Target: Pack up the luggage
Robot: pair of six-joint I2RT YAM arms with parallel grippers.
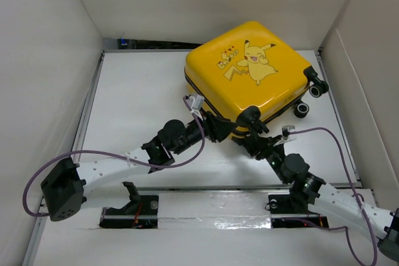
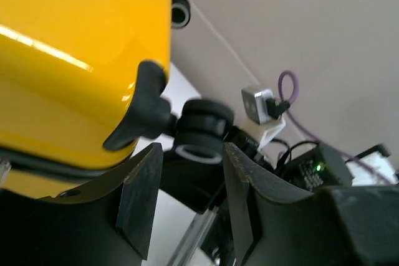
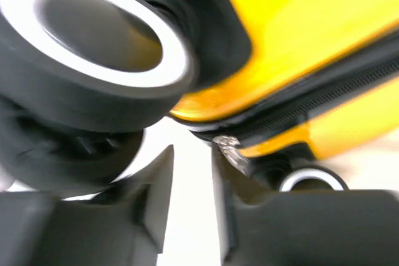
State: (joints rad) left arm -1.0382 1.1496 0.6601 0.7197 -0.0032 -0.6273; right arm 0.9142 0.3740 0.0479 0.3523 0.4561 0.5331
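Your left tool (image 2: 192, 157) stands partly open, its two dark fingers (image 2: 140, 197) apart with nothing clamped between them. Through the gap you see one black wheel (image 2: 202, 132) with a pale ring, just past the fingertips. I cannot tell whether the fingers touch it.

Your right tool (image 3: 190, 172) shows a narrower gap, with only white tabletop in it. A small silvery zipper pull (image 3: 230, 152) hangs just beyond one fingertip. The view is blurred, so contact there is unclear. A large wheel (image 3: 93, 60) fills the upper left of that view, very close to the camera.

From above, both tools meet at the near corner of the luggage (image 1: 249, 73), the left from the left side and the right from the right.

There is one piece of luggage: a squarish, glossy yellow hard shell with a cartoon Pikachu printed on top and black trim. A dark zipper seam runs round its side. It lies flat and closed, print up, on the far right part of the white tabletop (image 1: 137, 91), turned at an angle.

You can count three black wheels from above, one at the near corner and two on the right edge. There are two arms and two tools
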